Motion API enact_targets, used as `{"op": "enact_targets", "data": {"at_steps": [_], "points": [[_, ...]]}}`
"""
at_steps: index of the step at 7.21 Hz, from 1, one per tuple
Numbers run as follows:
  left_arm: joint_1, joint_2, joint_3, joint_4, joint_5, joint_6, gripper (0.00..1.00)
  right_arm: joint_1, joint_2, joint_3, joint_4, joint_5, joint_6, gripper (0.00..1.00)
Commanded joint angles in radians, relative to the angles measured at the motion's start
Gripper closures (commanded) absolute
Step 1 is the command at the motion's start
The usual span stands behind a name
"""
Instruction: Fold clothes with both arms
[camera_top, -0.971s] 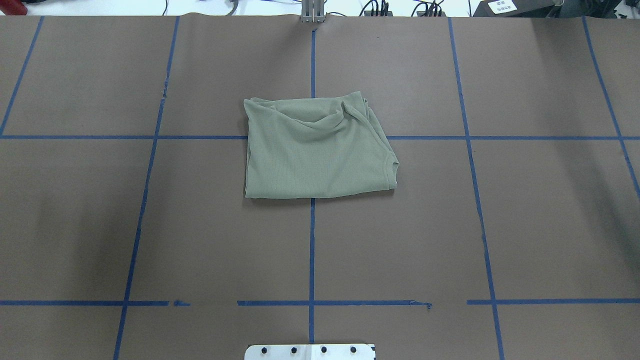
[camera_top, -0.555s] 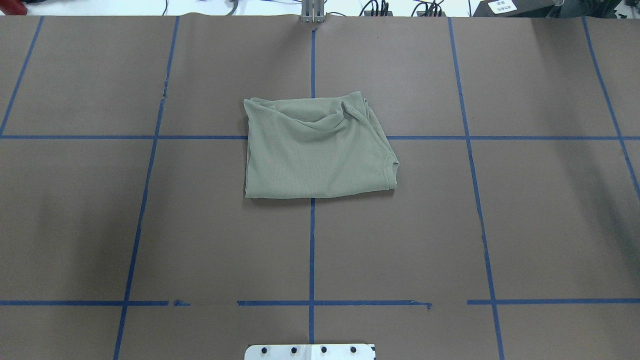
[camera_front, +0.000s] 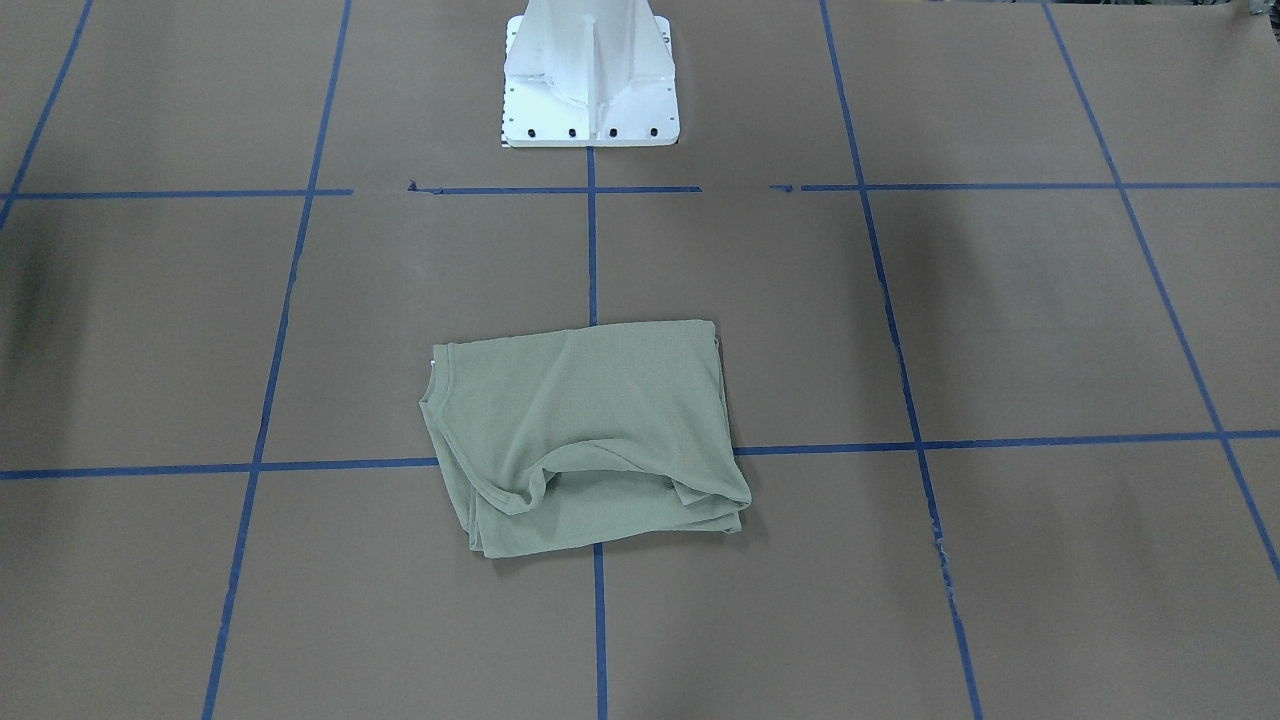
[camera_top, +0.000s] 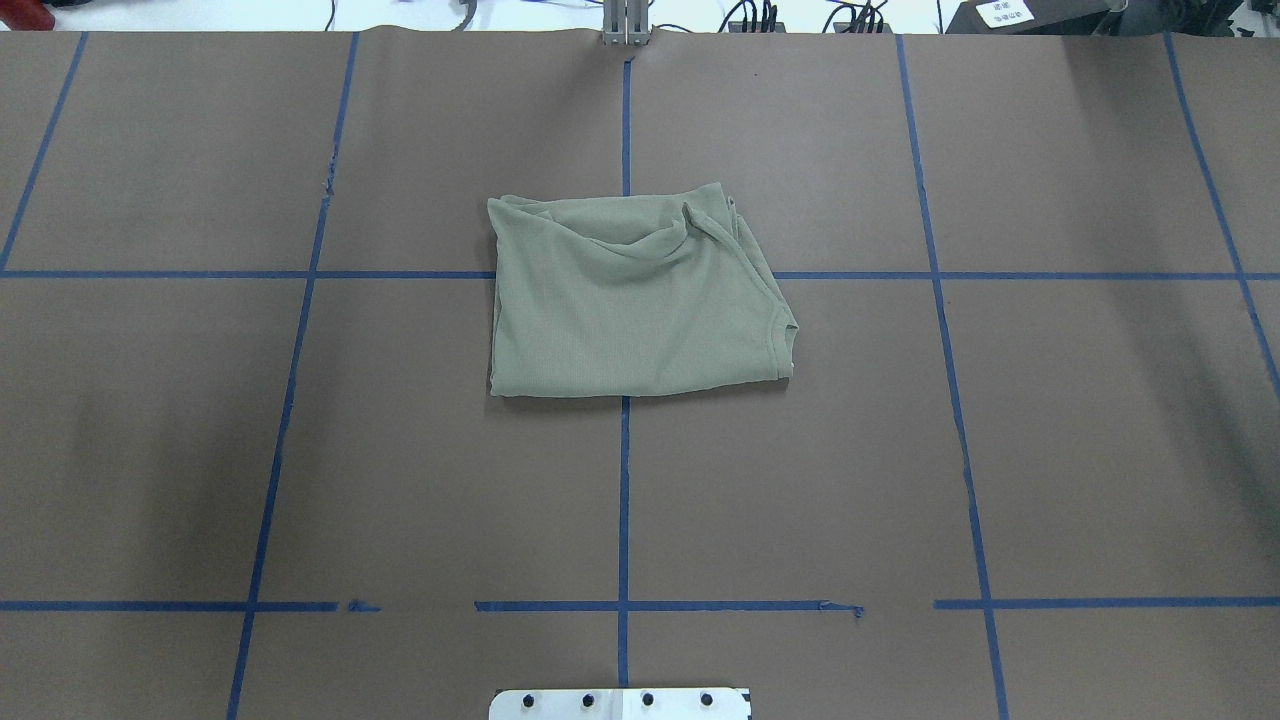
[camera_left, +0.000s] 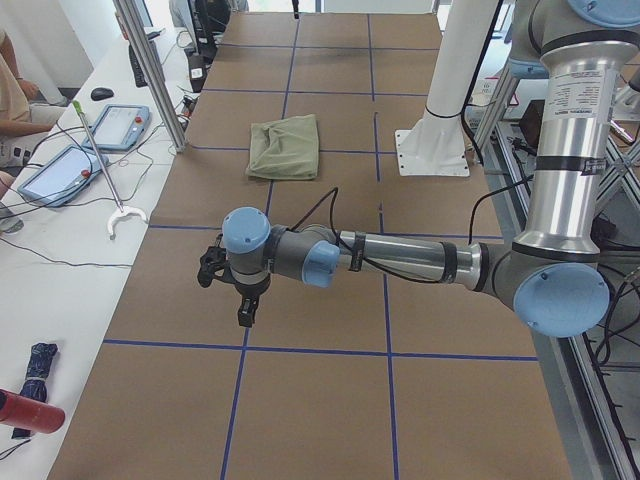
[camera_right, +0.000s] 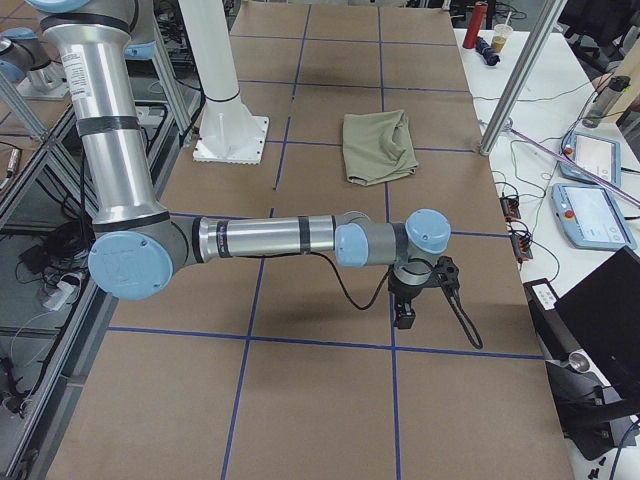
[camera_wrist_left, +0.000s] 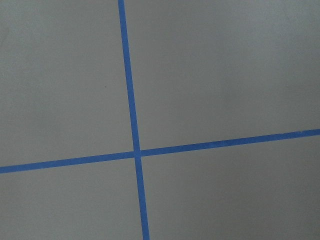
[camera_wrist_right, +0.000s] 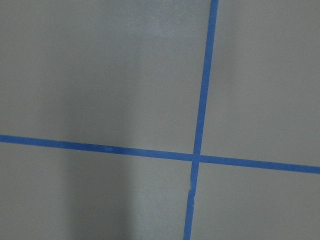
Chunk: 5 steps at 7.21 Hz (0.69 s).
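The pale sage-green shirt (camera_top: 630, 300) lies folded into a rough rectangle on the brown table, over the centre tape line; it also shows in the front-facing view (camera_front: 580, 430) and both side views (camera_left: 285, 147) (camera_right: 378, 146). Neither arm touches it. My left gripper (camera_left: 240, 300) hangs over bare table far to the shirt's left, seen only in the exterior left view. My right gripper (camera_right: 405, 315) hangs over bare table far to the shirt's right, seen in the exterior right view and at the top edge of the exterior left view. I cannot tell whether either is open or shut. Both wrist views show only table and blue tape.
The white base pedestal (camera_front: 590, 80) stands at the robot's side of the table. Blue tape lines (camera_top: 624, 500) grid the brown surface. A side bench holds teach pendants (camera_left: 125, 125) and a grabber stick (camera_left: 100, 170). A metal post (camera_right: 510, 90) stands near the table edge.
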Motion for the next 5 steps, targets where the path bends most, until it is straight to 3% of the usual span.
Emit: {"op": "enact_targets", "data": {"at_steps": [1, 5], "points": [[0.0, 0.001, -0.001, 0.002, 0.002, -0.002, 0.0, 0.0, -0.002, 0.001, 0.0, -0.004, 0.0, 0.0], [0.0, -0.005, 0.011, 0.002, 0.009, -0.004, 0.0, 0.002, -0.012, 0.055, -0.009, 0.001, 0.002, 0.0]]}}
